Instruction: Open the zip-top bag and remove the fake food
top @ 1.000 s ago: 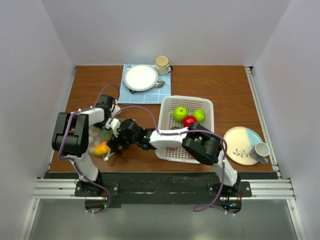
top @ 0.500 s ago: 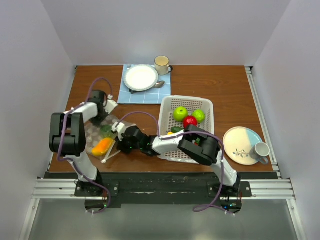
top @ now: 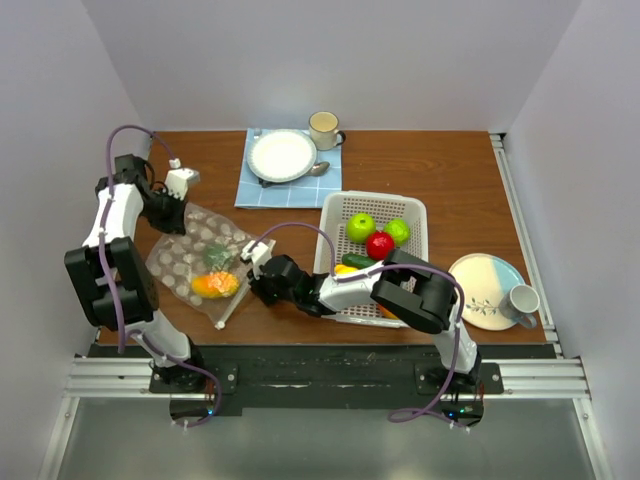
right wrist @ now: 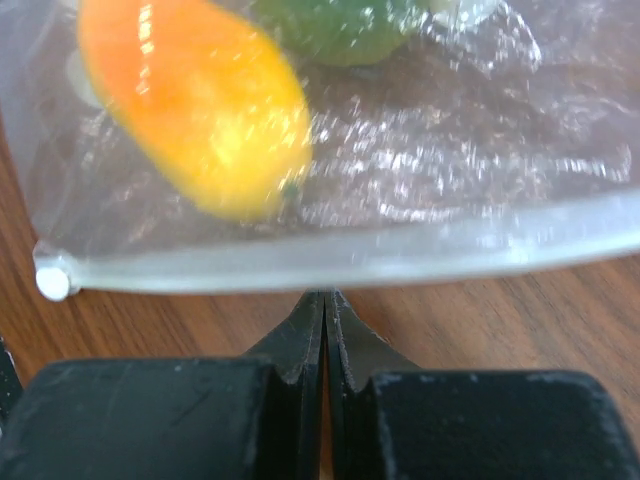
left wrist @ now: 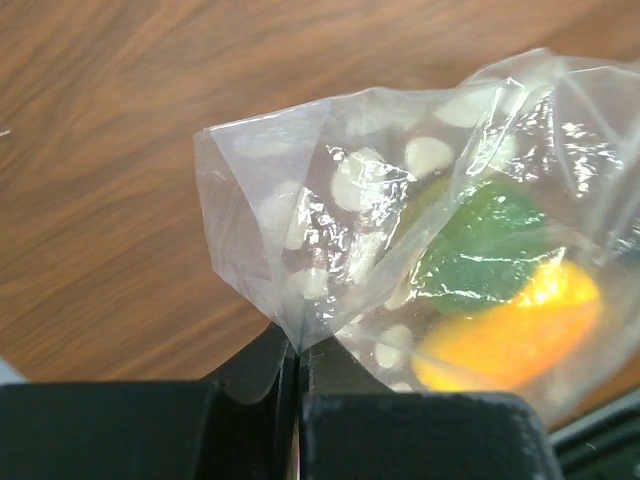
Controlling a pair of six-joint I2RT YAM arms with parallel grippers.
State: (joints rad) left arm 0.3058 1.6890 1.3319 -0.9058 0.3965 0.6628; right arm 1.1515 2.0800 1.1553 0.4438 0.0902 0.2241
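The zip-top bag (top: 195, 255) lies spread on the brown table, clear with pale dots. Inside it are an orange piece (top: 215, 285) and a dark green piece (top: 215, 257) of the fake food. My left gripper (top: 175, 212) is shut on the bag's far-left corner, and the plastic (left wrist: 340, 200) bunches into the left gripper (left wrist: 297, 348). My right gripper (top: 254, 277) is shut at the bag's near-right edge. In the right wrist view the right gripper (right wrist: 326, 295) touches the white zip strip (right wrist: 400, 255); no plastic shows between the jaws.
A white perforated basket (top: 375, 196) right of the bag holds two green apples (top: 360, 227), a red fruit (top: 379, 244), a cucumber and a yellow piece. A plate on a blue cloth (top: 282, 155) and a mug (top: 323, 127) stand at the back. Another plate (top: 480, 280) with a mug sits at the right.
My left arm rose, lifting the bag's corner. My right gripper went from open to shut and shifted slightly right.
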